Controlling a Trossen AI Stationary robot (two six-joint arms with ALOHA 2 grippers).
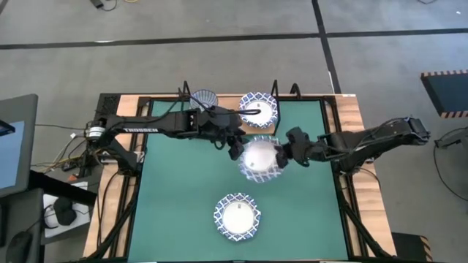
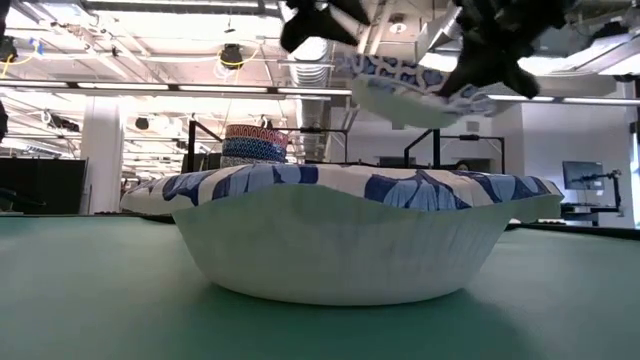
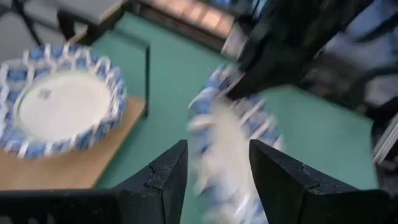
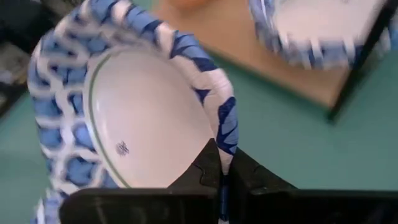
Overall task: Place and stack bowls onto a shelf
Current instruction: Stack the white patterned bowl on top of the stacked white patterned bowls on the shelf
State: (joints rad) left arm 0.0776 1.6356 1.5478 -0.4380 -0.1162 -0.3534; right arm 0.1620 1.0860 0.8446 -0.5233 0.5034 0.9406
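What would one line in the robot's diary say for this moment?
right gripper: shut on white bowl, lifted over mat | left gripper: open beside it | shelf: another bowl

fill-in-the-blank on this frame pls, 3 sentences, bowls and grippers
1. The right gripper is shut on the ____ of a raised white paper bowl with a blue patterned rim.
2. The left gripper beside that bowl is ____.
3. Another blue-rimmed white bowl rests on the ____ mat.

Missing words: rim; open; green
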